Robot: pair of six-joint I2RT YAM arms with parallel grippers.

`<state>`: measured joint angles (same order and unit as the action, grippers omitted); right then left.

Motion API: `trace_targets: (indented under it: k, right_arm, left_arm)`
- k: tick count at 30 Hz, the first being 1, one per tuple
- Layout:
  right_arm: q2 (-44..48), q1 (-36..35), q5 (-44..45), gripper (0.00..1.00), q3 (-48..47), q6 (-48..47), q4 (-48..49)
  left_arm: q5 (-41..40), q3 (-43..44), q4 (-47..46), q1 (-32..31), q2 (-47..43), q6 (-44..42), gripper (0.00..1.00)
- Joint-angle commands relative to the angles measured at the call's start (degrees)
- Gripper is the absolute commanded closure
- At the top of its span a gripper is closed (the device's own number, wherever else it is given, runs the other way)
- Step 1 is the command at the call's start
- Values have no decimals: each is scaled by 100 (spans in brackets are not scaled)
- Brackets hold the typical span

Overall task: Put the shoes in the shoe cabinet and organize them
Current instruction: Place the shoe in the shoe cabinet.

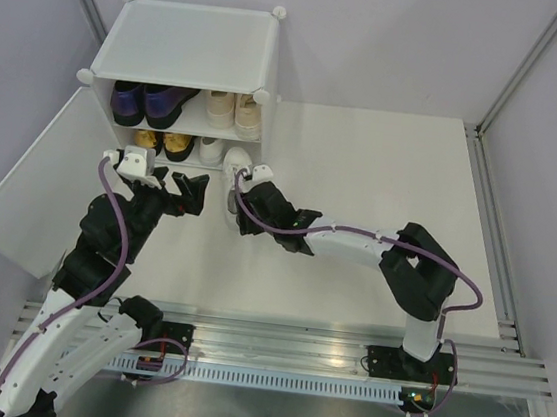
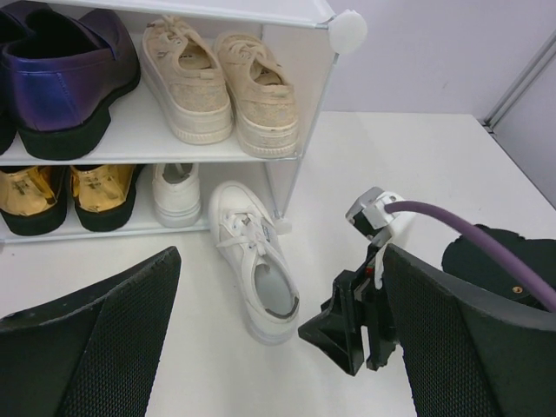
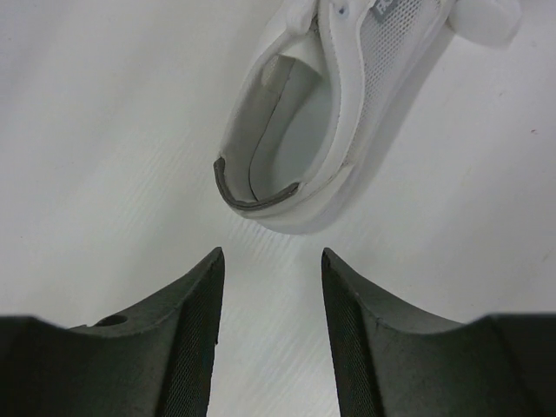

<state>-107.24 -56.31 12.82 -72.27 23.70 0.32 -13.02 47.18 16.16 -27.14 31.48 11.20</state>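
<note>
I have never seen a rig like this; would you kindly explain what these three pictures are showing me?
Two robot arms are bolted to a table. One picture looks down from above; the other two come from cameras on each wrist. The shoe cabinet holds purple loafers and beige sneakers above, gold heels and one white sneaker below. The second white sneaker lies on the table before it. The left claw and right claw are open, holding nothing; the right one faces that sneaker's heel.
</note>
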Motion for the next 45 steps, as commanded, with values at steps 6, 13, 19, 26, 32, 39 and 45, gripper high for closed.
trace_targets:
  k: [6, 13, 19, 26, 32, 39, 45]
  right_arm:
    - [-823, -2, -183, 48, -427, 11, 715]
    - [-1404, 42, 326, 50, -1043, 309, 724]
    - [-1773, 86, 607, 55, -1579, 670, 830]
    - [-1985, 164, 1029, 53, -2054, 890, 795]
    - [-1897, 270, 1266, 47, -2046, 934, 751]
    - [-1861, 419, 1285, 44, -2115, 785, 751]
    - [-2002, 543, 1258, 45, -2353, 539, 751]
  left_arm:
    - [-26, -24, -149, -29, 95, -171, 1]
    - [-52, -33, -157, -29, 103, -189, 1]
    - [-8, -25, -157, -37, 77, -180, 1]
    - [-34, -33, -157, -46, 60, -180, 1]
    - [-17, -33, -157, -73, 51, -188, 0]
    - [-52, -33, -166, -73, 60, -197, 1]
    - [-52, -51, -175, -73, 60, -206, 1]
